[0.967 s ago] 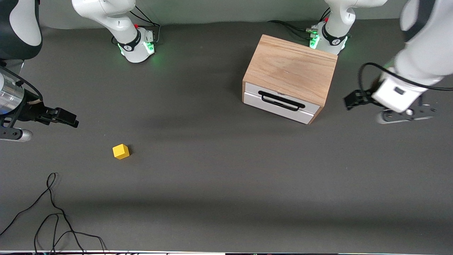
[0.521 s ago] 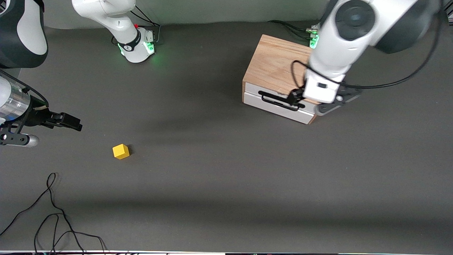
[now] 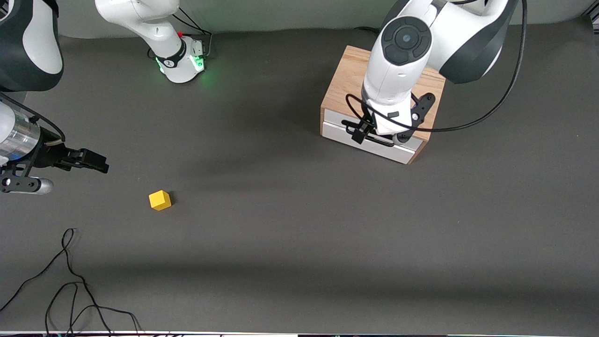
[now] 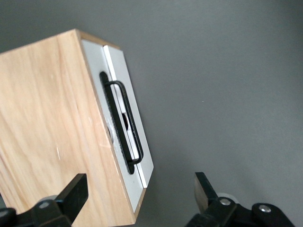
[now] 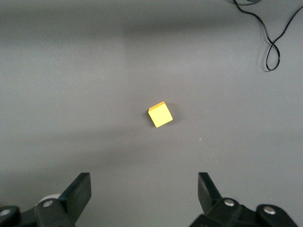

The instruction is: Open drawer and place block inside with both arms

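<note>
Sprawling dark grey table bears wooden box, loose cable.

The left arm swings in from its own end of the table and now hangs over the box, covering much of the wooden top that showed bare a second ago. Its left gripper, which was out over bare table past the box, now sits right at the drawer front, over the black handle, fingers spread with the box front between them in the left wrist view. Its cable loops wide toward that arm's end. The right gripper edges a touch closer to the block and slightly lower in the front view than a second ago.
</note>
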### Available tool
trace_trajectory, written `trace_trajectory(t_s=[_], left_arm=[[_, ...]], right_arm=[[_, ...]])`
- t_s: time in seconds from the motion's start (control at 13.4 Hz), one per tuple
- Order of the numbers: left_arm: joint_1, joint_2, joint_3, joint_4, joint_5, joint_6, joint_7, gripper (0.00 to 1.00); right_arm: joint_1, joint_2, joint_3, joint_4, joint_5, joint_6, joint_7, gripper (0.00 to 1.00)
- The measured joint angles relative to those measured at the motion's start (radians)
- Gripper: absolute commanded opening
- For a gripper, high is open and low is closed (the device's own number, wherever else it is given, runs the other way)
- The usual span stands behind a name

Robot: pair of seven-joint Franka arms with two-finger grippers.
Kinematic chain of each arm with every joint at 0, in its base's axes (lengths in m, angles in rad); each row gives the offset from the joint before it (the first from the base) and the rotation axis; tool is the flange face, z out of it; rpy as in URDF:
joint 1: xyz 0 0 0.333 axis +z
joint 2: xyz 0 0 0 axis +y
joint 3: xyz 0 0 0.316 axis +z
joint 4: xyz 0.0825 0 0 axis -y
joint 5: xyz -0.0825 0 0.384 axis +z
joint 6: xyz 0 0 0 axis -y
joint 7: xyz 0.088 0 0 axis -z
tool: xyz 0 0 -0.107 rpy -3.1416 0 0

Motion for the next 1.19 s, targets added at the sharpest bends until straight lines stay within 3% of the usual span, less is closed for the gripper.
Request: trace_trajectory(t_s=[0.67,1.19], left_arm=[[-0.034,0.033,0.008,-0.041,0.001,-0.034,-0.058,1.00],[-0.030,0.051,0.017,-0.198,0.009,0.140,-0.058,1.00]], right_arm=[[0.000,0.003,-0.005,0.000,0.000,0.000,-0.031,1.00],[-0.001,0.005,-0.006,-0.003,0.000,0.004,-0.038,1.00]])
